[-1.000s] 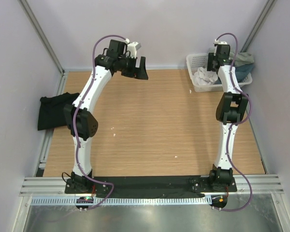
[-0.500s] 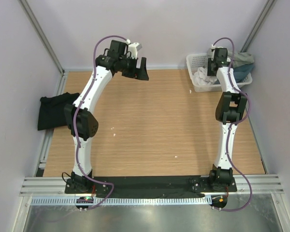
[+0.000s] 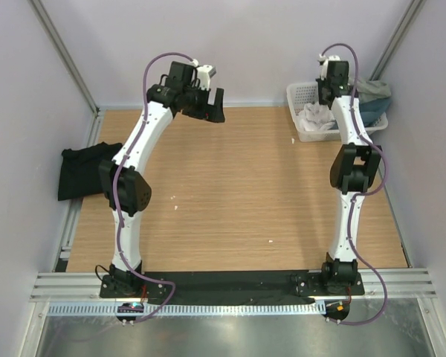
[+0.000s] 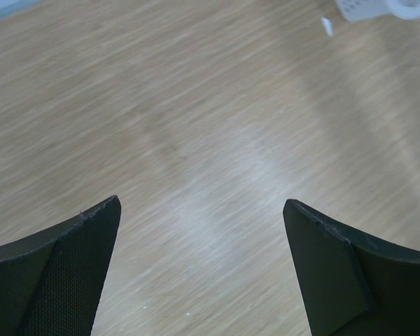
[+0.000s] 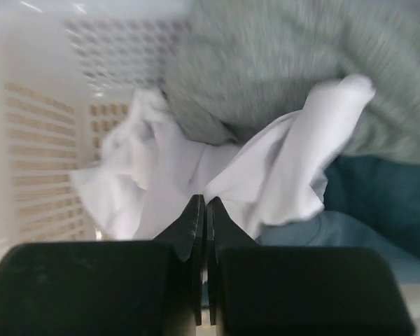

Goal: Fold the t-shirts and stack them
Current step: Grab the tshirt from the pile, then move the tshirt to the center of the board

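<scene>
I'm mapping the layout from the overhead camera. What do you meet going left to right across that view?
In order: black t-shirt → left gripper → white t-shirt → grey-green t-shirt.

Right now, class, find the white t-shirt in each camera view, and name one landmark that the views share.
Top external: the white t-shirt lies bunched in the basket at the upper right.
Left wrist: not in this view.
Right wrist: the white t-shirt fills the centre, gathered at the closed tips of the right claw.
Shared landmark: the white lattice basket, seen in all three views.
</scene>
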Robot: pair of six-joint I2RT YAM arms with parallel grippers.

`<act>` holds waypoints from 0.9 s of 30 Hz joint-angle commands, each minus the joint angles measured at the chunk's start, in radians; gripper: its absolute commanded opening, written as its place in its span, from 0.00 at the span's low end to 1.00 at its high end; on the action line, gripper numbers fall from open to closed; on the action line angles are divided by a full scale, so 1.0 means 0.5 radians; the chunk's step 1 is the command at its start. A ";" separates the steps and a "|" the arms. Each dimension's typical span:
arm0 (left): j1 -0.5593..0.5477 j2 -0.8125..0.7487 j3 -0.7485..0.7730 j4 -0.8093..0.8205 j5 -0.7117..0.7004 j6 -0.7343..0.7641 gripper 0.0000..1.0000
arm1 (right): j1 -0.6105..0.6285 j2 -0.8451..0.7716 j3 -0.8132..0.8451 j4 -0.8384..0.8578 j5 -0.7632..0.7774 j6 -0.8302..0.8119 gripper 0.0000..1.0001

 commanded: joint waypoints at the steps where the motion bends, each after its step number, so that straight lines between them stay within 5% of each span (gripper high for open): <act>1: 0.035 -0.042 0.136 0.039 -0.458 0.099 1.00 | 0.278 -0.727 0.168 0.319 -0.063 -0.270 0.01; 7: 0.154 -0.076 0.127 0.091 -1.041 0.068 1.00 | 0.698 -1.244 -0.227 0.494 -0.057 -0.523 0.01; 13: 0.167 -0.134 0.029 0.125 -1.416 0.123 1.00 | 0.809 -1.545 -0.451 0.470 0.029 -0.498 0.06; 15: 0.167 -0.146 -0.007 0.134 -1.435 0.126 1.00 | 0.812 -1.688 -0.693 0.519 0.136 -0.541 0.26; 16: 0.167 -0.146 -0.017 0.134 -1.447 0.120 1.00 | 0.809 -1.744 -0.788 0.574 0.176 -0.562 0.49; 19: 0.164 -0.146 -0.041 0.143 -1.481 0.117 1.00 | 0.806 -1.861 -1.062 0.599 0.271 -0.596 0.75; 27: 0.167 -0.159 -0.127 -0.090 -0.877 0.225 1.00 | 0.800 -1.861 -1.360 0.317 -0.078 -0.311 0.77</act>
